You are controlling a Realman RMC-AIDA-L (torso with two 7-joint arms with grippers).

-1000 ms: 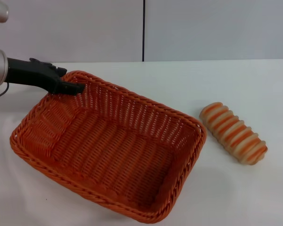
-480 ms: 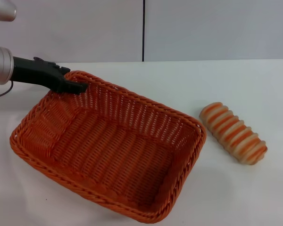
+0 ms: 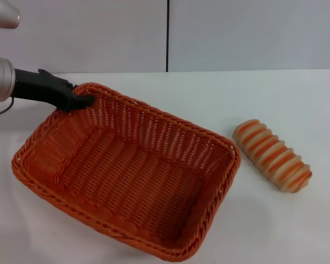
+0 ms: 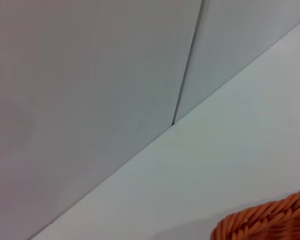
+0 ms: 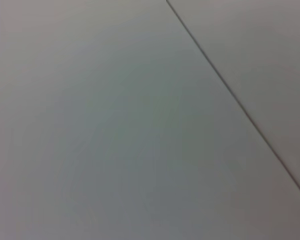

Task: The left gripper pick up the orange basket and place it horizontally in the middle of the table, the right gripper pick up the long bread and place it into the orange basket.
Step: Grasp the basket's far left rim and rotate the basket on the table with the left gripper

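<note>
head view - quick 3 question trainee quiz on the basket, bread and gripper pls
1. True or false: the long bread lies inside the orange basket.
2. Which gripper is at the basket's far corner rim? A) left B) right
3. Fill in: the bread rests on the ____, on the robot's right of the basket.

Key
1. False; it lies on the table, apart from the basket.
2. A; the left gripper.
3. table

I count one orange basket [image 3: 126,170], one long bread [image 3: 273,155] to its right, on one table [image 3: 297,99] (and one of my grippers [image 3: 80,101], the left).
</note>
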